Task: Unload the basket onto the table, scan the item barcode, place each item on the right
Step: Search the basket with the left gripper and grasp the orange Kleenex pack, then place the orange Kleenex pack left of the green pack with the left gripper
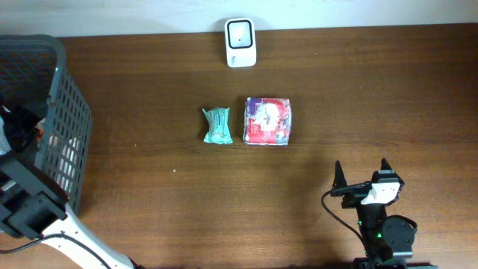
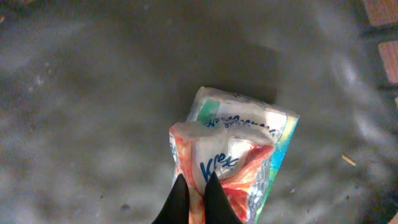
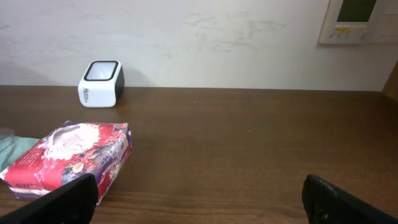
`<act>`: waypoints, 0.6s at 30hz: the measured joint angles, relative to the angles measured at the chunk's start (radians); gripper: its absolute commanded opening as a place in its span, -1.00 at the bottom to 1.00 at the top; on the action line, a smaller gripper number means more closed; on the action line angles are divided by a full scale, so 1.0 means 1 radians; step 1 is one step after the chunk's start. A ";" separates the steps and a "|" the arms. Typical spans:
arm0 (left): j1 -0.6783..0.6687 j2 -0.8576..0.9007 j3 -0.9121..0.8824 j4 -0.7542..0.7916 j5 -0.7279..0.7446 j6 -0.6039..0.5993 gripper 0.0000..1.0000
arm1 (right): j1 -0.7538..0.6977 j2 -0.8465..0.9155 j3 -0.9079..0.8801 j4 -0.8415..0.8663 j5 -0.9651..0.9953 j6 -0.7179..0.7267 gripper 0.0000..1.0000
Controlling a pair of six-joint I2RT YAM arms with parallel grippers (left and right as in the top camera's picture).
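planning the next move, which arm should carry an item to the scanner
Left: the left gripper is shut on the tissue pack in the basket; the right gripper is open and empty.

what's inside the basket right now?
Two tissue packs on the basket floor: orange pack atop green pack, left gripper shut on the orange one. Most of the green pack is covered.
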 measured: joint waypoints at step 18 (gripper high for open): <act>-0.416 -0.677 0.049 0.005 0.488 -0.034 -1.00 | 0.000 0.000 0.000 0.000 0.000 -0.001 0.97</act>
